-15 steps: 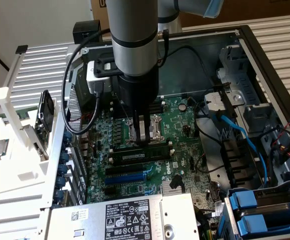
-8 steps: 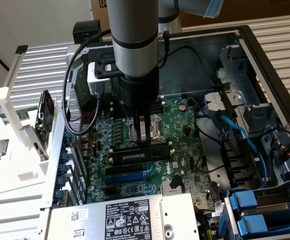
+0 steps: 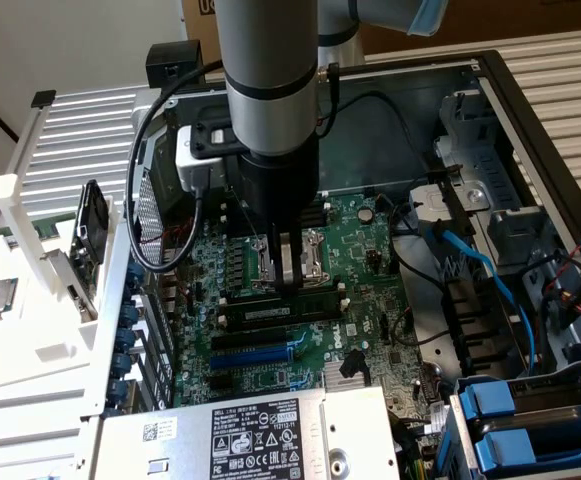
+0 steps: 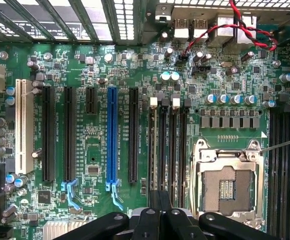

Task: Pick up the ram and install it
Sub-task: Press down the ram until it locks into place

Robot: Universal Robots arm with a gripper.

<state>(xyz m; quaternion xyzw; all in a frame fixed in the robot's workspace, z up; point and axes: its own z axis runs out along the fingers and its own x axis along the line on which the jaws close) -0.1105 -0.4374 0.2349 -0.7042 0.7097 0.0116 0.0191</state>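
- The open grey metal computer case (image 3: 490, 75) holds a green motherboard (image 3: 360, 270), the landmark here; an empty silver processor socket (image 4: 227, 185) sits on it, just beside the bank of long black memory slots with white end clips (image 4: 167, 145).
- The grey robot arm (image 3: 270, 60) reaches straight down into the case over the motherboard's middle.
- The ram (image 3: 290, 293), a long narrow green stick with black chips, lies along a memory slot on the motherboard, next to the socket.
- The black gripper (image 3: 290, 283) is at the ram's top edge, fingers pressed together, apparently bearing down on it rather than pinching it.
- Judged step: seating, with the pickup done. Whether the end clips have latched I cannot tell; full insertion would call for firm, even downward pressure.
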